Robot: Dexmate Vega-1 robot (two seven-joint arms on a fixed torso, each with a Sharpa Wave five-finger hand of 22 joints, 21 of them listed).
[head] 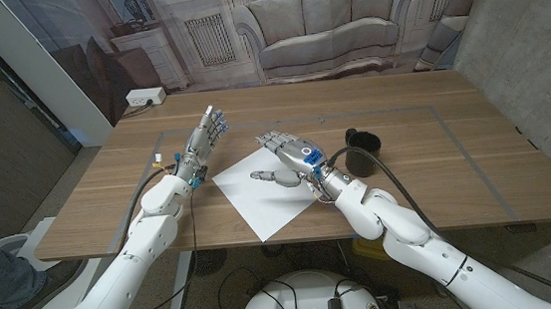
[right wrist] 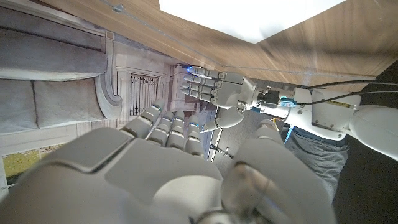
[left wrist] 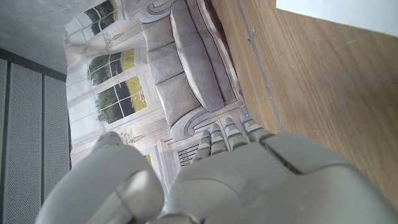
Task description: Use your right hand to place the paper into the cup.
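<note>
- Head view: paper (head: 264,193) lies flat on the table, uncrumpled.
- Right hand (head: 288,156) hovers over it, fingers apart, holding nothing.
- Cup (head: 362,150), just right, appears empty; grasping and placing remain.

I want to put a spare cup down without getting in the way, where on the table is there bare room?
Bare wood lies right of the black cup toward the table edge, along the far edge behind both hands, and left of the left hand. The middle is crowded: the right hand is over the paper, with the cup close beside.
</note>
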